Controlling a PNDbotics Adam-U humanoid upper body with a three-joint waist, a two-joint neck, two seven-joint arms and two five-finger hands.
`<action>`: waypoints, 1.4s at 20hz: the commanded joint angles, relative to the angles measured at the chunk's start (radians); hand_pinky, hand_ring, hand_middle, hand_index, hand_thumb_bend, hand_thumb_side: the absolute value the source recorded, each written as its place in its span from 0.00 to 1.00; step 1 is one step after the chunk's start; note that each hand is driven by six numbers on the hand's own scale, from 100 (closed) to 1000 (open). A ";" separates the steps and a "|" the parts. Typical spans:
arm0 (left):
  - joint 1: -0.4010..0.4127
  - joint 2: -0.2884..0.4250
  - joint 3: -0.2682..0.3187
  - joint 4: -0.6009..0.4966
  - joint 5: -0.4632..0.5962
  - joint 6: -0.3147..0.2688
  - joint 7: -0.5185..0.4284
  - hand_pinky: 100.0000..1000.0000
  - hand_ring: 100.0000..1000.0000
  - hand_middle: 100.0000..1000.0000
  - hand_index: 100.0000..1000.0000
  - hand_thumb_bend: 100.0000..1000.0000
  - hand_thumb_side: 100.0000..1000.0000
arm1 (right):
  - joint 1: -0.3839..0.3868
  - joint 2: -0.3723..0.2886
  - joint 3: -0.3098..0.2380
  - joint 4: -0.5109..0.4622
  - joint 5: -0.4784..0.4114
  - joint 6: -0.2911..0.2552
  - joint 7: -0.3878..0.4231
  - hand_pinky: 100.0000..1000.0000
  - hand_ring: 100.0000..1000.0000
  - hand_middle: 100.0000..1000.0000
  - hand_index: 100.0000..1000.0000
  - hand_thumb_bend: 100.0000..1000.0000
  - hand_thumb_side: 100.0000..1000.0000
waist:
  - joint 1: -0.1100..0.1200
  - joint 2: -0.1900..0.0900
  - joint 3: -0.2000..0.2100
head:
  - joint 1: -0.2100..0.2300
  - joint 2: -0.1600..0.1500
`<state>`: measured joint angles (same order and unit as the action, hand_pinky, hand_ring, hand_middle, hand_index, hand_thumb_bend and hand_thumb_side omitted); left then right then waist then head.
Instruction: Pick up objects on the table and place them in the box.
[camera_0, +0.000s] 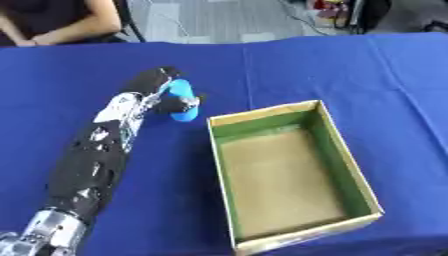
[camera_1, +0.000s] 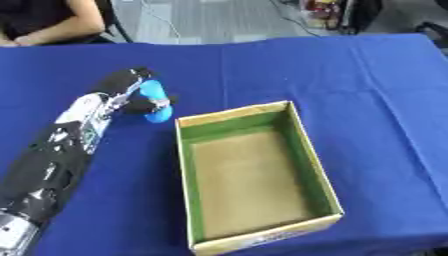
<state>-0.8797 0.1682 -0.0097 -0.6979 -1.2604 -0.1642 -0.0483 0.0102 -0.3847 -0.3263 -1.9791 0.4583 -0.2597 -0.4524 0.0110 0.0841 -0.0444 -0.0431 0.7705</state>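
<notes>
One hand (camera_0: 162, 92), the left, has its open black fingers round a smooth blue rounded object (camera_0: 183, 101) left of centre, just beside the rectangular cardboard box (camera_0: 339, 150), green-walled, on the blue-clothed desk (camera_0: 350, 70).

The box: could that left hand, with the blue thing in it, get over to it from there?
Probably yes. The left hand, open round the blue object, is beside the open box, with only bare blue cloth between.

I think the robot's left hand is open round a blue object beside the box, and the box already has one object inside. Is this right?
Not quite. The left hand is open round the blue object beside the box, but the left eye view shows nothing inside the box.
</notes>
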 joint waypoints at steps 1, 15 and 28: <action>-0.014 0.007 0.002 -0.004 -0.001 0.002 -0.003 0.84 0.92 0.87 0.93 1.00 0.97 | -0.012 -0.011 -0.005 -0.021 -0.006 -0.002 0.003 0.81 0.71 0.85 0.94 0.00 0.83 | -0.002 -0.010 -0.002 | 0.002 -0.002; -0.008 0.003 0.009 0.015 0.029 0.021 0.004 0.66 0.75 0.71 0.82 0.57 0.77 | -0.013 -0.010 -0.005 -0.021 -0.006 -0.001 0.004 0.81 0.71 0.85 0.94 0.00 0.83 | -0.002 -0.010 -0.002 | 0.001 -0.002; -0.003 -0.003 0.003 0.030 0.077 0.059 0.055 0.39 0.39 0.53 0.67 0.00 0.58 | -0.014 -0.010 -0.006 -0.021 -0.005 -0.001 0.005 0.81 0.71 0.85 0.94 0.00 0.83 | -0.002 -0.009 -0.002 | -0.002 -0.002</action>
<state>-0.8703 0.1589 -0.0037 -0.6638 -1.1893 -0.1103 0.0016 0.0089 -0.3840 -0.3263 -1.9791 0.4582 -0.2596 -0.4519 0.0111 0.0843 -0.0467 -0.0433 0.7705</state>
